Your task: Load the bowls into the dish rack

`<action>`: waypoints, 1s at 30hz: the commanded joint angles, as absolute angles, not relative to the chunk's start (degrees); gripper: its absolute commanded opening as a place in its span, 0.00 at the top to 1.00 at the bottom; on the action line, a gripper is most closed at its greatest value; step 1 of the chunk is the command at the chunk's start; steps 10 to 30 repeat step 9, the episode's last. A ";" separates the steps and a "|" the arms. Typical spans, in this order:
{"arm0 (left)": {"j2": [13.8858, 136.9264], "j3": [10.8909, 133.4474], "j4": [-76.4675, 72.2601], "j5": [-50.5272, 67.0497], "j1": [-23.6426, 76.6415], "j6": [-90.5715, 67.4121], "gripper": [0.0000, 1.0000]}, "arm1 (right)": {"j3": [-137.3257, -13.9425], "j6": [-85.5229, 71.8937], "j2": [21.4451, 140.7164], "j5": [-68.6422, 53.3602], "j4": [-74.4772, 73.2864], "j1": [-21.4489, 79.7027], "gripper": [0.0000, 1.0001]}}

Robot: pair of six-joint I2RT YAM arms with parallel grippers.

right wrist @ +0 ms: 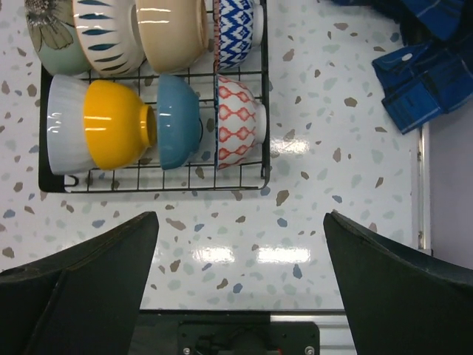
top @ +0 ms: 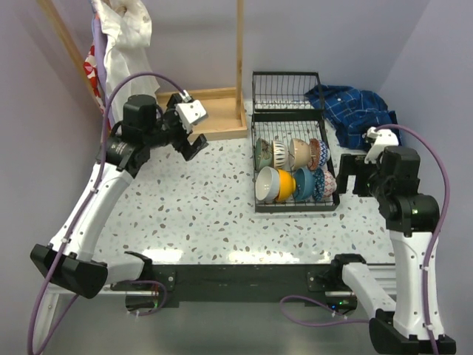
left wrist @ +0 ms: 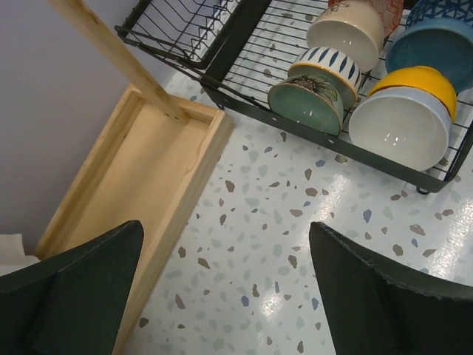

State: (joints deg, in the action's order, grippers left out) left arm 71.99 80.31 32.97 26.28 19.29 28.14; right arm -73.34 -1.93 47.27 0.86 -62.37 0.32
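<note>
Black wire dish rack [top: 295,208] on the speckled table [top: 192,214], holding eight bowls [right wrist: 111,126] on edge in two rows of four. Left gripper [left wrist: 225,229], beside a wooden tray [left wrist: 140,170], and right gripper [right wrist: 240,216] hover above the tabletop, jaws spread wide, grasping nothing.

Left hand [left wrist: 225,229] and right hand [right wrist: 240,218] both hover, spread wide.

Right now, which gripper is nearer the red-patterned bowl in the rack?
Right. The right gripper hangs open just off the right edge of the dish rack, beside the red-patterned bowl. The left gripper is open well left of the rack, near the wooden tray.
</note>
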 commanded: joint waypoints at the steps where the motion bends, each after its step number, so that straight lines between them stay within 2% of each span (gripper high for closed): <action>1: 70.50 81.75 34.81 23.91 19.51 29.97 0.00 | -75.76 -5.63 44.65 5.28 -62.49 0.18 0.01; 9: 67.41 71.81 28.65 28.65 15.65 22.33 0.00 | -73.56 -7.64 39.91 8.34 -59.77 0.09 0.01; 30: 67.41 71.81 28.65 28.65 15.65 22.33 0.00 | -73.56 -7.64 39.91 8.34 -59.77 0.09 0.01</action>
